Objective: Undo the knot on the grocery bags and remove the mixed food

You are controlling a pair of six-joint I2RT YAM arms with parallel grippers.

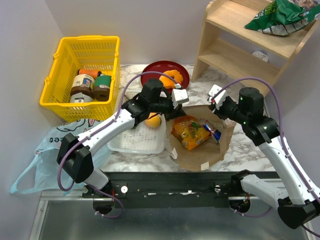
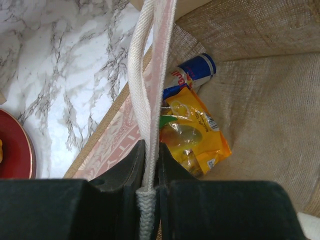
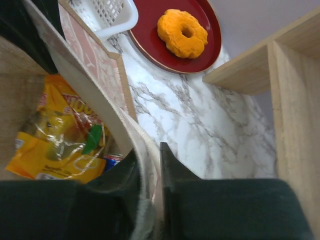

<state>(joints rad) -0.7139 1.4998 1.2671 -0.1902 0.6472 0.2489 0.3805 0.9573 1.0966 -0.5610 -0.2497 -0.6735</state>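
Observation:
The brown paper bag [image 1: 200,150] lies open at the table's middle, showing a yellow-orange snack packet [image 1: 189,132] and a small blue can [image 1: 212,133] inside. My left gripper [image 1: 178,97] is shut on the bag's white rope handle [image 2: 141,75] and left rim; the packet [image 2: 195,135] and can [image 2: 194,74] lie just beyond. At the bag's opposite rim [image 3: 95,100], my right gripper [image 3: 150,156] is opening. An orange [image 1: 153,120] sits in the white basket [image 1: 137,142]. A doughnut [image 3: 182,32] rests on the red plate [image 3: 150,47]. The light-blue plastic bag [image 1: 45,155] lies flat at the left.
A yellow basket [image 1: 62,75] with jars stands at the back left. A wooden shelf [image 1: 240,50] at the back right carries a green crisp bag [image 1: 280,17]. The shelf's side [image 3: 292,100] is close to my right gripper.

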